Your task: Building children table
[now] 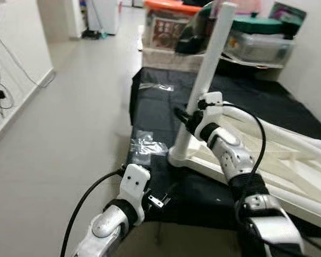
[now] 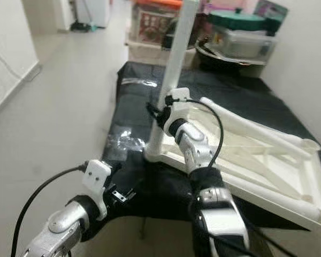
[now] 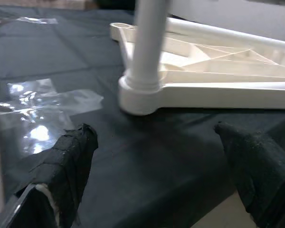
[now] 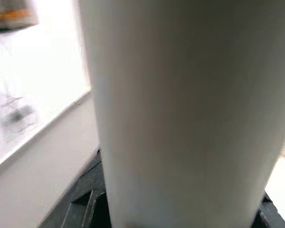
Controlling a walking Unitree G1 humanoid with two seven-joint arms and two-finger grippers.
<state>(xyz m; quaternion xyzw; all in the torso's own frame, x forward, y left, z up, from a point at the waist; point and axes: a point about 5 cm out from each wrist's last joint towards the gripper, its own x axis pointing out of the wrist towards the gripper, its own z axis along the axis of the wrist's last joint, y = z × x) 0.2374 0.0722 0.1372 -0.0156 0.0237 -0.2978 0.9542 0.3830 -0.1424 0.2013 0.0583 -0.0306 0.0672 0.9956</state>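
The white plastic children's table top (image 1: 289,160) lies upside down on a table covered with black cloth, its ribbed underside facing up with moulded struts crossing between round corner sockets. A smooth white cylindrical table leg (image 1: 206,80) stands upright in the corner socket nearest the robot's left, leaning slightly toward one o'clock. The cloth is matte and dark, with crinkled strips of clear tape stuck on it at about nine o'clock from the socket, and another scrap of clear tape further off at eleven o'clock. Beyond the cloth, at twelve o'clock, stand clear plastic storage boxes (image 1: 168,27) with an orange lid and a green-lidded box; pale grey floor tiles stretch away at ten o'clock toward a white wall with dangling cables.

The right gripper (image 1: 188,119) reaches forward with the silver forearm angled up from five o'clock, its black fingers against the lower part of the leg; the right wrist view has the leg pressed close, so the fingers appear to be clasping it. The left gripper (image 3: 156,175) hovers low over the cloth's near edge at seven o'clock from the socket, its two tape-wrapped black fingers (image 3: 71,156) spread wide apart and holding nothing.
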